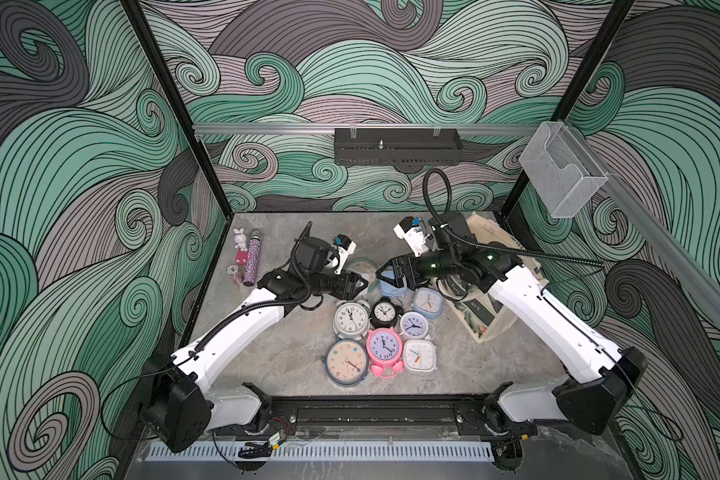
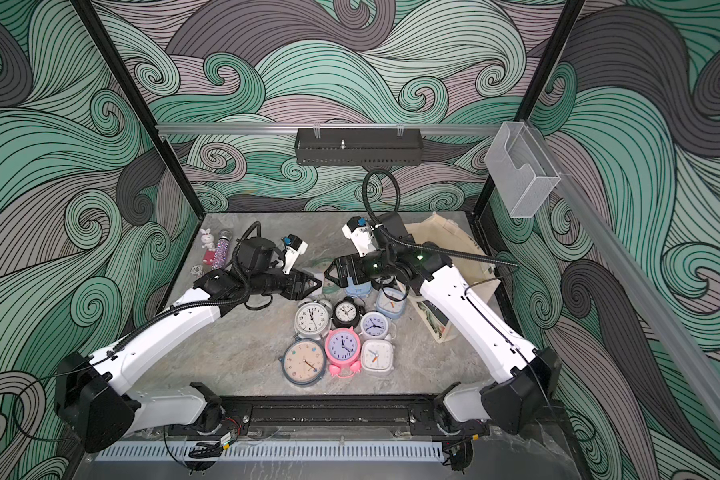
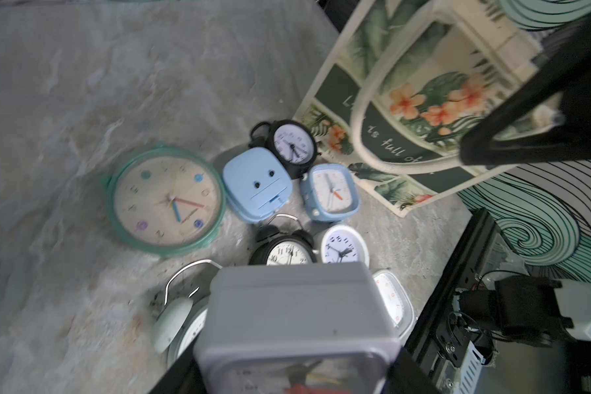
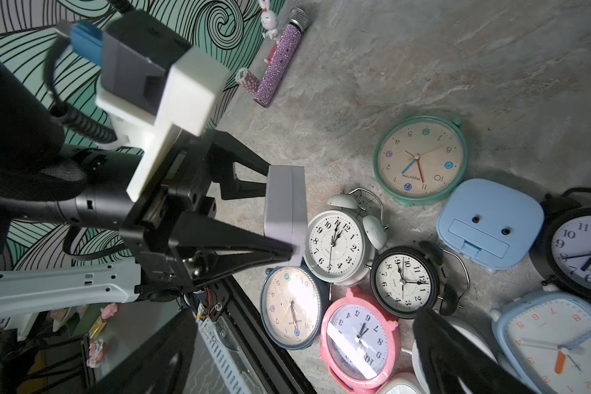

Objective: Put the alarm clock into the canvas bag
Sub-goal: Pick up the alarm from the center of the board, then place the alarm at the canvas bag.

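Note:
A grey square alarm clock [image 3: 297, 317] hangs above the table with my left gripper [image 3: 294, 370] shut on its sides. The right wrist view shows this alarm clock [image 4: 284, 208] edge-on in the left gripper [image 4: 277, 218], just over a silver twin-bell clock [image 4: 336, 244]. The canvas bag [image 1: 481, 322] [image 3: 406, 102] lies flat at the right of the table, partly under my right arm. My right gripper [image 1: 378, 276] [image 4: 304, 314] is open and holds nothing. It faces the left gripper [image 1: 364, 284] over the pile of clocks.
Several other clocks lie in the middle of the table, among them a pink one [image 1: 384, 347], a teal round one [image 3: 168, 201] and a light-blue one face down [image 3: 256, 186]. A glittery microphone [image 1: 251, 262] and rabbit figure [image 1: 239, 239] sit far left.

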Motion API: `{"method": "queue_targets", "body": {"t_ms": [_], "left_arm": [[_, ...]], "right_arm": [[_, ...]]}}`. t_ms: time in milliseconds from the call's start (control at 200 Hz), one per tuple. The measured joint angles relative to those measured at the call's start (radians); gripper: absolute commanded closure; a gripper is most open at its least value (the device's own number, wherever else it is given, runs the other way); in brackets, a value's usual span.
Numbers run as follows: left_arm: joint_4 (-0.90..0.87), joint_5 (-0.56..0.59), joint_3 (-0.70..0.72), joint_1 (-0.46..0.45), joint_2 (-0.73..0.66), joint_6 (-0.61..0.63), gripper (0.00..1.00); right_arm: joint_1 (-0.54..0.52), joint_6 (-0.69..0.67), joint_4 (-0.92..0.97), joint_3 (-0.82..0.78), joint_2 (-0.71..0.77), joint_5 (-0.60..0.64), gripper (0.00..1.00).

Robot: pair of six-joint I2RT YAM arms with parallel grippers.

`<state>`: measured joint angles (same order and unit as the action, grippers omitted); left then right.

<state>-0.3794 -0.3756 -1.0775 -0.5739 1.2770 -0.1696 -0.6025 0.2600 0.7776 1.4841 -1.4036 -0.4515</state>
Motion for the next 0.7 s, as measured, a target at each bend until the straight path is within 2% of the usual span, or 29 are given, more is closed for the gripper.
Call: {"method": "queue_targets", "body": {"t_ms": [170, 300, 495, 700], "left_arm": [[0.054, -0.055, -0.002, -0.028, 0.005, 0.111, 0.48], [0.085, -0.063, -0.002, -0.048, 0.010, 0.151, 0.48], [0.105, -0.067, -0.001, -0.087, 0.010, 0.196, 0.47], [0.114, -0.053, 0.000, -0.111, 0.010, 0.214, 0.47]], "right_arm": [[0.000, -0.016, 0.038, 0.010, -0.019, -0.022, 0.05], [-0.008, -0.019, 0.066, 0.023, -0.042, -0.026, 0.14], [-0.015, -0.011, 0.074, 0.043, -0.082, -0.024, 0.19], [-0.037, 0.005, 0.076, 0.051, -0.105, -0.027, 0.35]]}}
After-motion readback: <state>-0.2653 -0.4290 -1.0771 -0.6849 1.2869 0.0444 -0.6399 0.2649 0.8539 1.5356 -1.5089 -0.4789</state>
